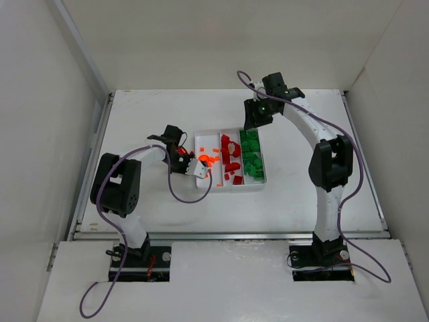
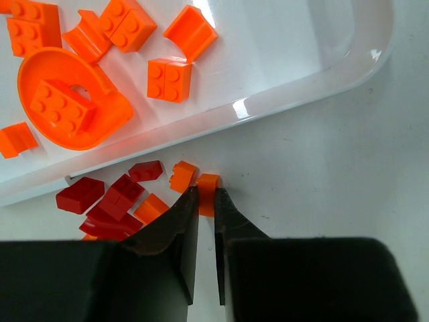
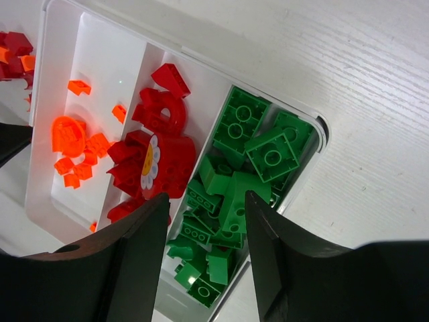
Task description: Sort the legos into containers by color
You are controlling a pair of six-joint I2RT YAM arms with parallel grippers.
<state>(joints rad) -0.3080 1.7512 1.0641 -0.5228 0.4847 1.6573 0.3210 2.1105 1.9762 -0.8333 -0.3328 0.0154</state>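
The left gripper (image 2: 206, 194) pinches a small orange brick (image 2: 208, 182) just outside the tray (image 1: 203, 137). The tray's long axis runs away from the arms, with compartments of orange, red and green. The right gripper (image 3: 206, 201) hovers half-open above the green legos (image 3: 249, 151).

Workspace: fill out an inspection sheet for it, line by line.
Surface: white table, no damage seen.
Job's things: tray holds orange, dark red and green legos in separate compartments; loose legos, dark red and orange, lie outside its rim.
Clutter: nothing seen.
Claws: left claw shut on an orange brick; right claw open, empty, above the green legos.
Cables: purple cable loops by the tray's near corner.
Surroundings: white walls enclose the table.
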